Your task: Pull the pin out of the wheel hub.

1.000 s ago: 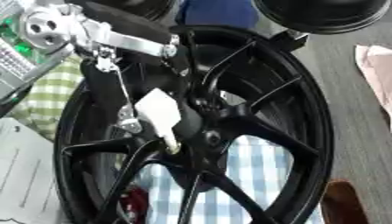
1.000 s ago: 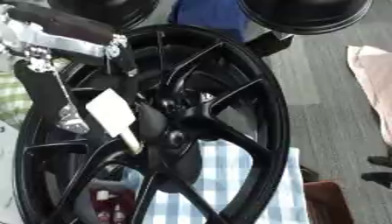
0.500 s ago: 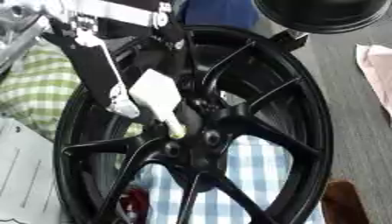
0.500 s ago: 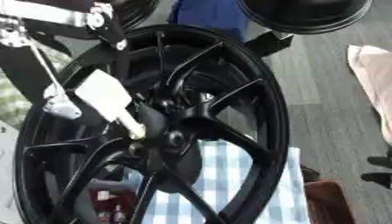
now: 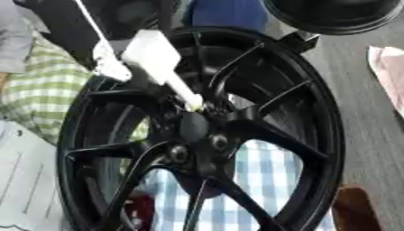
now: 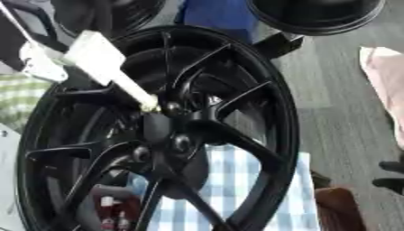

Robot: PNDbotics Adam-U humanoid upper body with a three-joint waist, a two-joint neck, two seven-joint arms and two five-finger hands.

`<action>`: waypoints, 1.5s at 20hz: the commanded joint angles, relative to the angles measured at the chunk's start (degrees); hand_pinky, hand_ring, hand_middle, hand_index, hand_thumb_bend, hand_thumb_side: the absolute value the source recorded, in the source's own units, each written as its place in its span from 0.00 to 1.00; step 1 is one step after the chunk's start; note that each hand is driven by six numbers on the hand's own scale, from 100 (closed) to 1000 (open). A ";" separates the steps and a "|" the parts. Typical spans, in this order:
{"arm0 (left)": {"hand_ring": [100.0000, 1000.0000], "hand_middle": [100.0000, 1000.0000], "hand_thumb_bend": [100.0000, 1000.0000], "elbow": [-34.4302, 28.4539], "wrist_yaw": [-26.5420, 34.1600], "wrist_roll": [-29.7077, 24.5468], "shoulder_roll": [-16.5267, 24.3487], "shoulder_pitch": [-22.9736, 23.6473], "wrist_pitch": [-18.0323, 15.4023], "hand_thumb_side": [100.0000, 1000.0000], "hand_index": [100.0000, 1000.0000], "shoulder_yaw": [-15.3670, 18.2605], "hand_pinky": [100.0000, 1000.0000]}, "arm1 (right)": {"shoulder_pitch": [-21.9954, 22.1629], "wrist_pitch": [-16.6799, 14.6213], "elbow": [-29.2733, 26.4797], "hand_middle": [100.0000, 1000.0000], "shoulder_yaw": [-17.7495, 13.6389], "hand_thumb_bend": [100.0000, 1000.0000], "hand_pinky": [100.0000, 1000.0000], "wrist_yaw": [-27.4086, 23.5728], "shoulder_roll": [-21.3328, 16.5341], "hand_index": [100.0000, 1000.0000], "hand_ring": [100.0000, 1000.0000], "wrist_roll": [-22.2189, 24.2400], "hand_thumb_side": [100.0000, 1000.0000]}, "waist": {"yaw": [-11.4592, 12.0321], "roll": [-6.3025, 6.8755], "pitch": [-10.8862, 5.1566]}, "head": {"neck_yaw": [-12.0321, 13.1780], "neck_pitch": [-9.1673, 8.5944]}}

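A large black spoked wheel (image 5: 315, 135) fills both views, its hub (image 5: 197, 131) near the middle. The pin (image 5: 154, 56) has a white block head and a thin pale shaft that slants down and to the right. Its tip (image 5: 193, 106) is in the air above the hub. My left hand (image 5: 75, 29) is a dark mass at the upper left, closed on the pin's head, with a white part (image 5: 110, 68) beside it. My right hand shows only at the right edge of the right eye view.
A second black round rim (image 5: 331, 16) and a blue thing (image 5: 225, 13) lie at the top. A blue-checked cloth (image 5: 260, 180) lies under the wheel and a green-checked one (image 5: 35, 85) at left. White paper (image 5: 24, 180) is at lower left, a brown thing (image 5: 355, 210) at lower right.
My left hand and the pin's head have moved up and to the left, away from the hub. The shaft shows longer now, and its tip is above the hub.
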 commanded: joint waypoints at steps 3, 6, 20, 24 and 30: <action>0.41 0.14 0.39 3.68 0.24 6.12 5.09 1.72 -0.09 0.00 0.25 6.51 0.63 | 0.33 -0.38 -1.08 0.65 -0.73 0.00 0.79 0.30 -0.86 0.57 0.53 -0.37 0.84 | 0.51 -0.09 -7.00 | -0.49 0.64; 0.41 0.14 0.37 5.17 0.61 8.92 9.17 6.23 0.15 0.00 0.25 10.07 0.63 | 0.45 -0.59 -1.08 0.65 -1.15 0.00 0.79 0.44 -0.84 0.57 0.53 -0.77 0.84 | 0.96 -0.16 -6.92 | -0.79 1.15; 0.42 0.19 0.24 7.34 7.95 27.78 15.61 39.87 2.32 0.00 0.33 26.59 0.68 | -0.52 -1.73 -1.08 0.65 -2.59 0.00 0.79 0.10 -0.01 0.57 0.53 -2.44 0.83 | 1.30 -1.18 -6.21 | -1.42 1.54; 0.57 0.52 0.53 8.62 12.16 34.74 11.99 45.45 1.88 0.35 0.68 28.41 0.79 | -0.54 -1.54 -1.08 0.65 -2.39 0.00 0.79 -0.05 0.40 0.57 0.53 -2.31 0.83 | 1.12 -1.52 -6.18 | -1.54 1.09; 0.75 0.76 0.90 11.95 15.05 41.95 9.84 49.66 0.23 0.88 0.89 29.48 0.89 | -0.65 -1.65 -1.08 0.65 -2.31 0.00 0.79 -0.15 0.54 0.57 0.53 -2.08 0.83 | 0.65 -2.05 -6.19 | -1.47 1.07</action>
